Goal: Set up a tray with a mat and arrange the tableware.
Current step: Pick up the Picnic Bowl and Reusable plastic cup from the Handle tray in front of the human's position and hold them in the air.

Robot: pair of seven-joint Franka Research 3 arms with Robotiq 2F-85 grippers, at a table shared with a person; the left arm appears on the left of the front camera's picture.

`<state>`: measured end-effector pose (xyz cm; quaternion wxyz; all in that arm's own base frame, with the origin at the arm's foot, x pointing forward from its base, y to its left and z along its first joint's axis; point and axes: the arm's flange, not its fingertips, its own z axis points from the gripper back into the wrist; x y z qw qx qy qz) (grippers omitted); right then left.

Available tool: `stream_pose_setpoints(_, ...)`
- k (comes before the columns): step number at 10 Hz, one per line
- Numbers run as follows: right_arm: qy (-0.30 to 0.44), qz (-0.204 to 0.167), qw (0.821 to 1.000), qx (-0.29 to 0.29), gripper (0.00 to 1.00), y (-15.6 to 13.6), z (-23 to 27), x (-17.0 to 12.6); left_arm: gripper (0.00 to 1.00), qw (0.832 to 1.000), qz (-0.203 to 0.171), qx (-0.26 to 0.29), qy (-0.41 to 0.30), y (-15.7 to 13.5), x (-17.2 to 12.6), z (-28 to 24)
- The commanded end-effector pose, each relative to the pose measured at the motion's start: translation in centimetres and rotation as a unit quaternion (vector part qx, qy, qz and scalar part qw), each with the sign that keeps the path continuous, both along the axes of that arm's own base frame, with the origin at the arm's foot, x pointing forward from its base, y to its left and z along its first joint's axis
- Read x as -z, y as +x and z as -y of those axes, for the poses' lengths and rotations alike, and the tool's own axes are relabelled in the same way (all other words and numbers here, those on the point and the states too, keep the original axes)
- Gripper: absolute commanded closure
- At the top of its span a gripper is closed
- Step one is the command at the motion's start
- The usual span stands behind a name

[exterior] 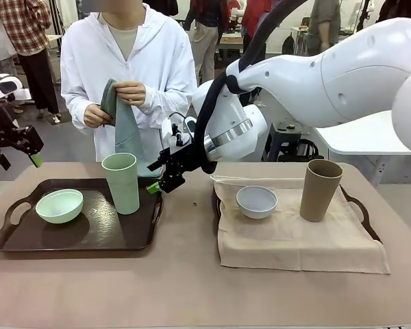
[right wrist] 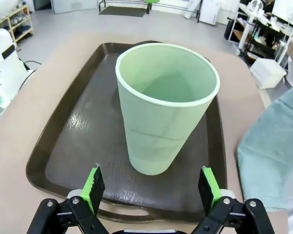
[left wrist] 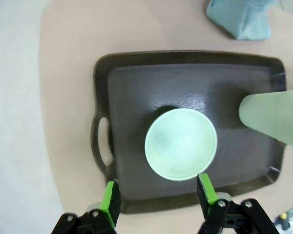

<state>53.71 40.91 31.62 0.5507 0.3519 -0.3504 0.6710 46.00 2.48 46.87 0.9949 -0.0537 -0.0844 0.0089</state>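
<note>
You have a dark brown tray (exterior: pixel 89 236) with a smooth, glossy plastic look; its floor throws back light in bright streaks. The pale green tumbler (exterior: pixel 121 182) and the pale mint green bowl (exterior: pixel 59 205) are smooth and matt, with no shine. The beige mat (exterior: pixel 294 240) is soft woven cloth, creased and a little rumpled at its edges. The greyish white bowl (exterior: pixel 256 201) shows a faint satin sheen, while the tan brown tumbler (exterior: pixel 320 190) is dull and matt. The grey-green cloth (exterior: pixel 125 127) that the person holds hangs limp and soft. Your desk (exterior: pixel 192 291) is flat, matt beige. The right arm's white shell (exterior: pixel 342 75) is smooth and glossy.
</note>
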Motion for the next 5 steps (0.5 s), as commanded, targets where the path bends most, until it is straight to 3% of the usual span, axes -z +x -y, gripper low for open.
stream_pose_setpoints(1,0.017,-0.029,0.999,0.015,0.00,0.4,-0.5,0.8,0.18,1.000,0.016,0.021,0.008,0.0,2.0,0.2)
stream_pose_setpoints(5,0.036,-0.082,0.996,0.003,0.00,0.4,-2.8,2.2,0.18,0.999,0.014,0.032,0.012,0.5,3.7,0.4)
